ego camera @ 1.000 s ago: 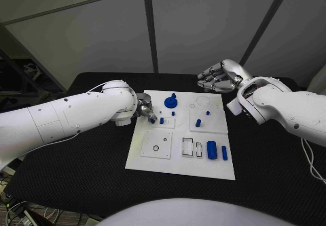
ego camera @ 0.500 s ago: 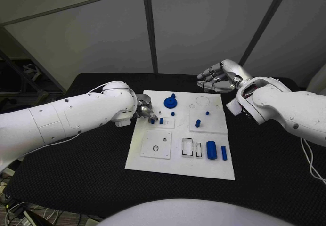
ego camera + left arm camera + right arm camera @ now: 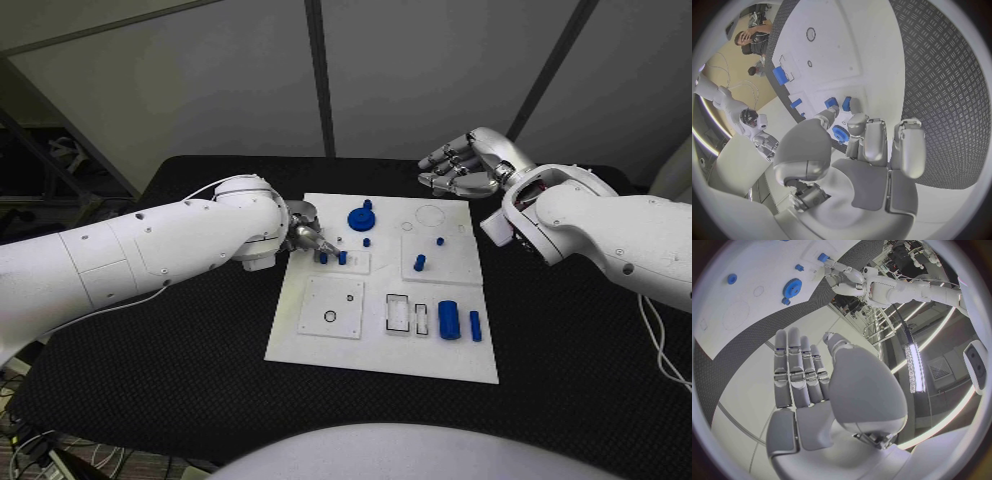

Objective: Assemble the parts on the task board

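Black table (image 3: 173, 380) under white task board (image 3: 433, 355). Left hand (image 3: 306, 234) pinching small blue peg (image 3: 323, 257) at board's far-left part; right hand (image 3: 464, 165) spread, holding nothing, beyond far edge.

no readable text, labels, brands, numbers or signs anywhere: none on the task board (image 3: 382, 350), none on the blue parts, none on either arm.

White task board (image 3: 378, 340) flat mid-table; blue parts (image 3: 450, 319) scattered on it, gear (image 3: 362, 215) at far edge.
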Tool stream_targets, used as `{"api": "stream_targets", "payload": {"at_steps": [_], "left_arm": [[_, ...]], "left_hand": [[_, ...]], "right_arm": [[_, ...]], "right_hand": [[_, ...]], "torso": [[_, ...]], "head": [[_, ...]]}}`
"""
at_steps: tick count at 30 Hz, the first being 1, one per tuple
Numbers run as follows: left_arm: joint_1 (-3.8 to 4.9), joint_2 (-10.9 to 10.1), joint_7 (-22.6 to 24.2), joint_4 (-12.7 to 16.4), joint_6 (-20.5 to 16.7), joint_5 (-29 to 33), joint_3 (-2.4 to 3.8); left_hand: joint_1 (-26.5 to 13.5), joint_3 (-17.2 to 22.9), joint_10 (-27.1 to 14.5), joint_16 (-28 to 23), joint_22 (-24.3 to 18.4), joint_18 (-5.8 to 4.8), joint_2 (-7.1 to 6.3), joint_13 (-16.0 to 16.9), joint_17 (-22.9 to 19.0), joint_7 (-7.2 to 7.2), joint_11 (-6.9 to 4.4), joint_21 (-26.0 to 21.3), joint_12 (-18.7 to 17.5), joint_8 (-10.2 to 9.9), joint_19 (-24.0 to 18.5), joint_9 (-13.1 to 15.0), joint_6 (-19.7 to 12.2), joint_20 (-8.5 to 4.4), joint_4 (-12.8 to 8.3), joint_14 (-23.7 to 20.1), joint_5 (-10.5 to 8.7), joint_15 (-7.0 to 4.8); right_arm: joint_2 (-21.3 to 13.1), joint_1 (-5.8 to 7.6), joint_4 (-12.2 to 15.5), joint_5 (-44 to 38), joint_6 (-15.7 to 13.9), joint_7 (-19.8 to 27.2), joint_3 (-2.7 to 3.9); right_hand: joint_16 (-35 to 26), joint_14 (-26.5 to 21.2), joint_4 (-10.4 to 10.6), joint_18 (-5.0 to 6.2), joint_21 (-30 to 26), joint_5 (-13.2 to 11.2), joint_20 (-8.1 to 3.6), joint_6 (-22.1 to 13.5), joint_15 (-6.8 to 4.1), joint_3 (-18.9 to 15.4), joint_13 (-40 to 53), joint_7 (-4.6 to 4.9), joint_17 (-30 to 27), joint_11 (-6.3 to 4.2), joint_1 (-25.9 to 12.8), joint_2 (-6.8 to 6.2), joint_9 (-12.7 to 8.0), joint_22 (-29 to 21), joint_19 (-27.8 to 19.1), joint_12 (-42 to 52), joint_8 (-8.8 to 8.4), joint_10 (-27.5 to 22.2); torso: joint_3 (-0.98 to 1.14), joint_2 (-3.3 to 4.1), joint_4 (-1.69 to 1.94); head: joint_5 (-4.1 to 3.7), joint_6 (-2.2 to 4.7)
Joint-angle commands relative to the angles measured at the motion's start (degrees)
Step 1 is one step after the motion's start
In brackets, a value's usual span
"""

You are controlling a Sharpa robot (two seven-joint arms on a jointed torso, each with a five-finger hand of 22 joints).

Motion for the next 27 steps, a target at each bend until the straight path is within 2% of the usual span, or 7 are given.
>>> {"api": "stream_targets", "payload": {"at_steps": [1,9,18,20,22,24,27], "left_arm": [[-0.06,-0.3,-0.1,0.2,-2.2,-0.2,-0.03],[-0.06,-0.6,0.3,0.8,-6.8,0.3,0.45],[-0.07,-1.1,2.4,1.5,-13.4,1.7,1.69],[-0.06,-1.2,4.2,1.6,-14.9,2.6,1.78],[-0.06,-1.2,7.1,1.8,-16.3,3.3,1.84],[-0.06,-1.1,10.5,2.0,-17.9,3.7,1.86],[-0.06,-0.8,16.0,2.2,-19.9,3.6,1.75]], "left_hand": [[0.2,-0.8,-0.5,0.1,9.4,-1.17,0.77,-0.3,1.8,0.26,0.0,-0.3,-0.2,-0.2,0.4,0.1,0.1,-0.01,0.2,2.5,-0.05,0.01],[1.0,-2.7,-1.6,0.0,8.9,-0.97,1.09,-2.0,1.7,0.39,0.11,-1.1,-1.7,-0.5,-0.1,0.2,-0.3,0.03,0.6,2.5,0.07,0.09],[4.4,-6.1,-7.5,-2.6,4.8,0.63,1.94,-9.7,-0.4,1.76,1.35,-7.7,-8.9,-1.7,-4.5,0.1,-3.5,0.82,1.3,1.4,0.31,1.13],[6.2,-6.6,-13.0,-2.5,0.6,2.1,2.15,-15.7,-0.3,2.79,2.28,-14.4,-14.6,-2.5,-9.2,-0.3,-5.8,1.41,1.1,1.0,0.34,1.91],[8.3,-6.7,-16.6,-7.2,-5.2,3.91,2.19,-17.0,-4.2,3.76,3.29,-23.8,-16.4,-3.3,-15.9,-0.8,-8.2,2.21,0.5,-1.7,0.38,2.89],[11.9,-6.6,-22.9,-24.9,-15.3,6.38,1.71,-18.9,-18.2,5.65,5.56,-40.8,-19.3,-4.7,-28.2,-2.6,-11.0,3.59,-0.6,-13.2,0.02,5.36],[18.1,-4.8,-26.6,-32.7,-17.9,6.25,1.45,-21.5,-24.5,6.61,6.45,-45.0,-22.0,-6.4,-30.2,-5.2,-12.7,4.98,-3.3,-19.4,0.33,6.05]], "right_arm": [[-0.1,0.1,0.1,0.2,0.0,0.6,0.03],[0.0,0.1,0.0,0.2,0.0,0.6,0.03],[0.0,0.1,-0.2,0.2,-0.1,0.6,0.03],[0.0,0.1,-0.2,0.2,-0.1,0.6,0.03],[0.0,0.1,-0.2,0.3,-0.1,0.6,0.03],[0.0,0.1,-0.2,0.3,-0.1,0.6,0.03],[0.0,0.1,-0.3,0.3,-0.1,0.6,0.03]], "right_hand": [[-0.3,-0.2,0.1,0.54,-0.3,0.2,0.28,-0.4,0.06,0.1,-0.1,0.13,-0.1,0.07,-0.3,0.11,0.0,-0.1,0.2,-0.1,-0.15,-0.5],[-0.3,-0.3,0.1,0.53,-0.4,0.2,0.3,-0.5,0.09,0.1,-0.1,0.17,-0.1,0.1,-0.3,0.06,0.0,-0.1,0.2,-0.1,-0.18,-0.6],[-0.3,-0.3,0.1,0.53,-0.4,0.2,0.3,-0.5,0.09,0.1,-0.1,0.17,-0.1,0.1,-0.3,0.06,0.0,-0.1,0.2,-0.1,-0.18,-0.6],[-0.3,-0.3,0.1,0.53,-0.4,0.2,0.3,-0.5,0.09,0.1,-0.1,0.17,-0.1,0.1,-0.3,0.06,0.0,-0.1,0.2,-0.1,-0.18,-0.6],[-0.4,-0.3,0.1,0.53,-0.4,0.2,0.32,-0.5,0.11,0.1,-0.1,0.18,-0.1,0.13,-0.4,0.05,0.0,-0.2,0.2,-0.1,-0.19,-0.6],[-0.4,-0.3,0.1,0.53,-0.4,0.2,0.32,-0.5,0.12,0.1,-0.1,0.19,-0.1,0.13,-0.4,0.05,0.0,-0.2,0.2,-0.1,-0.19,-0.6],[-0.4,-0.3,0.1,0.53,-0.4,0.2,0.32,-0.5,0.12,0.1,-0.1,0.19,-0.1,0.13,-0.4,0.05,0.0,-0.2,0.2,-0.1,-0.19,-0.6]], "torso": [[-0.02,-0.01,0.06],[0.0,0.02,-0.02],[0.05,0.0,0.03],[0.04,0.01,0.05],[0.02,0.02,0.03],[0.03,0.03,0.0],[0.02,0.05,-0.01]], "head": [[-0.06,0.0],[-0.08,0.04],[-0.19,0.05],[-0.33,0.14],[-0.36,0.15],[-0.6,0.26],[-0.84,0.45]]}}
